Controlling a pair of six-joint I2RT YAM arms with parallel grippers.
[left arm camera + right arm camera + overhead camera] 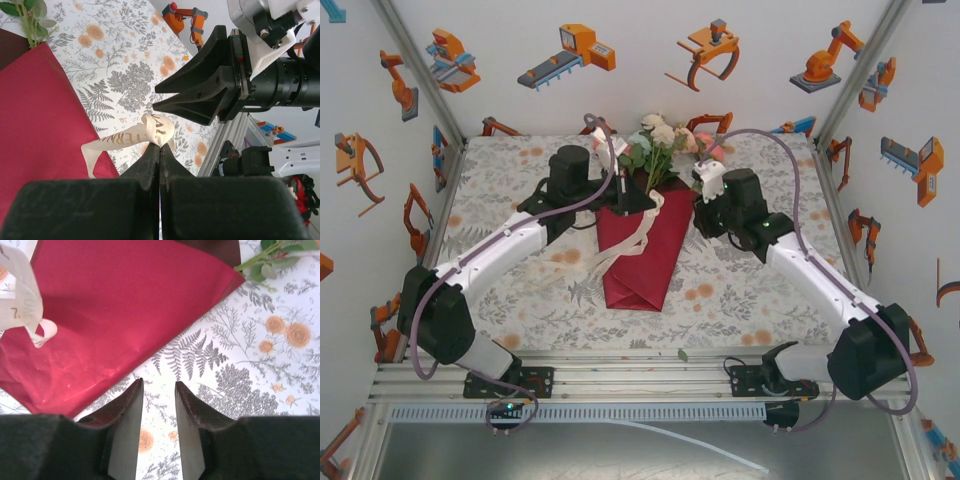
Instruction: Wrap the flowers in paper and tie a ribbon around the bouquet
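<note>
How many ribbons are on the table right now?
1. The ribbon is pinched in the left jaws at the paper's edge and trails across the paper onto the tablecloth. Another could lie hidden under the paper.

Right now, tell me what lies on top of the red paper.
The cream ribbon drapes across the paper, pinched by the shut left tool. The stems of the flowers are covered where they run inside the wrap.
</note>
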